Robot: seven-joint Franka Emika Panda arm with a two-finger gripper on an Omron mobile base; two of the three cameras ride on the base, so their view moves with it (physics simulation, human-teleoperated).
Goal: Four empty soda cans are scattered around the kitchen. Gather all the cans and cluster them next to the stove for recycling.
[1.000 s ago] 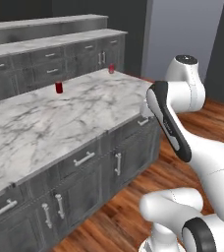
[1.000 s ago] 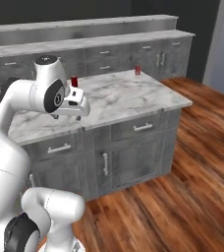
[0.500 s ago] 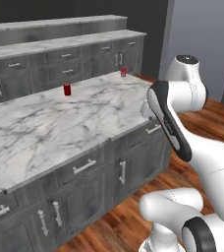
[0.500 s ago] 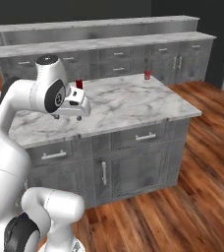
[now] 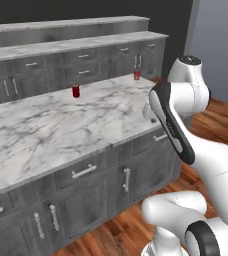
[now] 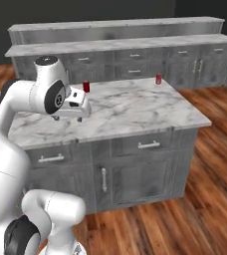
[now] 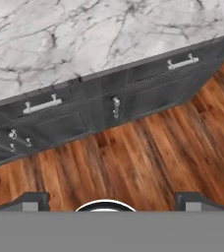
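counter: grey-veined white marble island top (image 5: 61, 130) on dark grey cabinets w/ silver handles
can 1: small red cyl. soda can w/ silver top (image 5: 76, 91), upright, near far edge
can 2: same kind of red can (image 5: 136, 75), upright, at far right corner, well apart from can 1
claw: two-finger claw (image 7: 109, 199), fingers wide open, holding nothing, above wood floor (image 7: 133, 162) by counter's front edge

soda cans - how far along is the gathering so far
Nothing looks done yet. Two soda cans stand apart on the marble island: one can near the far edge's middle, the other can at the far corner. Neither is clustered with anything. The gripper is open and holds nothing, above the wood floor in front of the island. Left: pick up these two, find the rest, and carry all to the stove.
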